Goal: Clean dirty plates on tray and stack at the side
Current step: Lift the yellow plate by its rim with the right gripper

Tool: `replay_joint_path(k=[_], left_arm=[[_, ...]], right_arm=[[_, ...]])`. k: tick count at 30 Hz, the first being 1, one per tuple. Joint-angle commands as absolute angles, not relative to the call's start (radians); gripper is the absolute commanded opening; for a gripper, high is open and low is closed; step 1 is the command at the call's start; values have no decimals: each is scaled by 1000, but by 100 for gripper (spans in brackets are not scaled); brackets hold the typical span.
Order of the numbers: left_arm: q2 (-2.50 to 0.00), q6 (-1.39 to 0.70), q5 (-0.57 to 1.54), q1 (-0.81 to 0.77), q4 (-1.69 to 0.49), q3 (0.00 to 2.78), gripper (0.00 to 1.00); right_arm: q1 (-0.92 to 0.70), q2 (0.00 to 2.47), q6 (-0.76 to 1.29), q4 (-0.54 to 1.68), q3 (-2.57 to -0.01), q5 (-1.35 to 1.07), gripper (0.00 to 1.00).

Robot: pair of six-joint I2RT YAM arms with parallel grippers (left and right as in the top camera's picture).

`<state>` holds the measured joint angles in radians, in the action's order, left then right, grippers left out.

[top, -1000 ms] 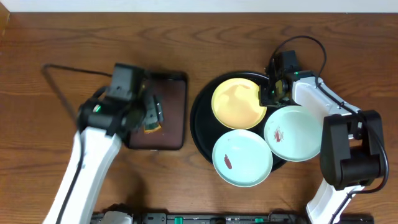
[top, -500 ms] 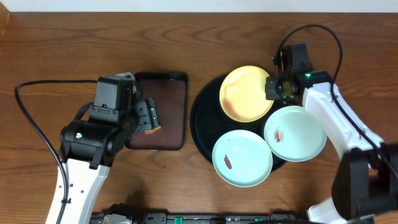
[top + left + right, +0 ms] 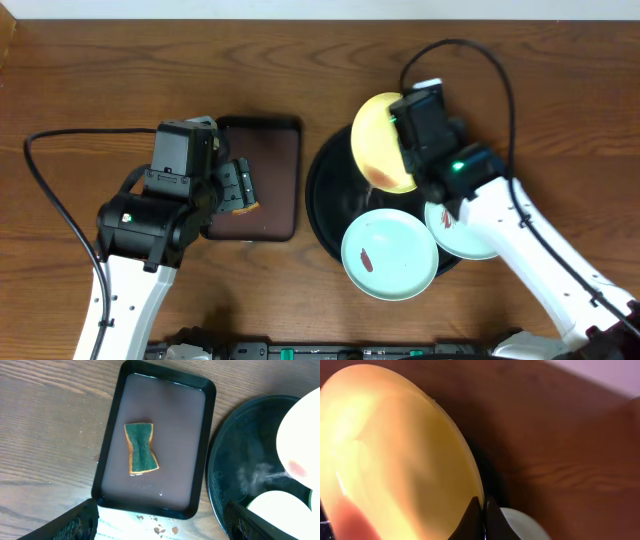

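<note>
The pale yellow plate [image 3: 375, 140] is gripped at its rim by the right gripper [image 3: 481, 510] and held tilted above the black tray [image 3: 322, 200], where two mint plates [image 3: 390, 253] lie. The left gripper [image 3: 162, 522], fingers spread wide, is held over a sponge [image 3: 141, 448] in the rectangular tray [image 3: 200, 425].

The whole tabletop [image 3: 80, 60] is taken in from straight overhead, at a distance, with both arms included. From the left wrist, the rectangular tray [image 3: 170, 435] and its sponge [image 3: 141, 448] are looked down on steeply from mid height, with the black tray [image 3: 235, 460] cut off at the right. From the right wrist, the yellow plate [image 3: 395, 450] is seen rim-close and blurred. Both trays and that plate are shared with the overhead view.
</note>
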<state>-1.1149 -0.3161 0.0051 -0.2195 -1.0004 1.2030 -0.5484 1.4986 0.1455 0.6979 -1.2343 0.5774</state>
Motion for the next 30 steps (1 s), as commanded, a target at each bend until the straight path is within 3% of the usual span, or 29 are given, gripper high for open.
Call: replay_joint_path(k=[1,17,30], left_arm=[[-1112,-315,11,-219,-1006,1221,81],[-1112,-315,11,-219,-1006,1221,80],[-1112,-315,11,-219,-1006,1221,81]], right_arm=[[-639,1484,114,695,-1236,881,1],[-740,1484,-226,631,-1236,1013,1],[-748,1484,-245,620,-1236,1024,1]])
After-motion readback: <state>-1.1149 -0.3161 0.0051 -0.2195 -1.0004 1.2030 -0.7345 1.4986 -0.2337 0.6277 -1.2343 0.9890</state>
